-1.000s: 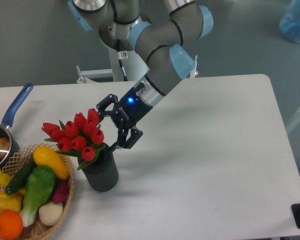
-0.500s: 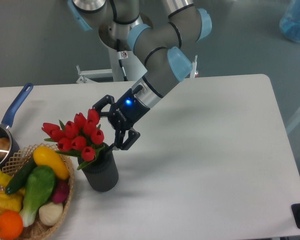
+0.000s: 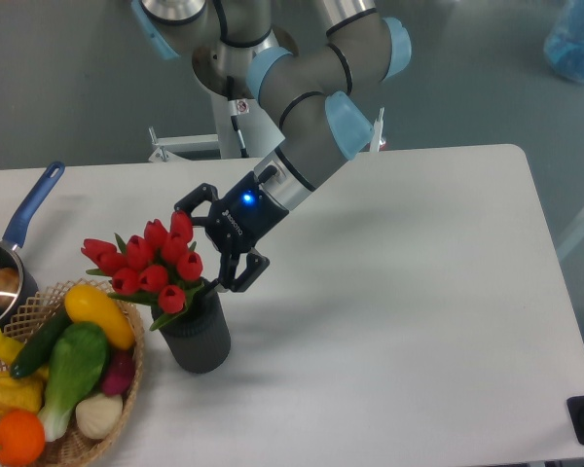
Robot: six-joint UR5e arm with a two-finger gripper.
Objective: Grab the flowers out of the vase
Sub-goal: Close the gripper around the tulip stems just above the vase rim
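1. Red tulips, the flowers (image 3: 148,261), stood in the vase (image 3: 197,335) at the lower left of the frame, heads leaning toward the left, stems down in the dark ribbed cylinder.
2. The hand (image 3: 206,241) hung just right of the bunch with its two fingers spread wide, one near the top tulip and the other close to the vase mouth; it gripped nothing.
3. Whether a fingertip touched a petal or leaf could not be told from this view.
4. By my reading, the task was at the approach: nothing was lifted, and closing on the bunch and drawing it up out of the vase was all left to do.
5. The white counter (image 3: 399,321) also carried a wicker basket (image 3: 128,397) of vegetables at the bottom left corner, just beside the vase, and a blue-handled saucepan (image 3: 19,229) at the left edge.
6. No brand, label or writing could be read; only a small blue light glowed on the wrist behind the hand.
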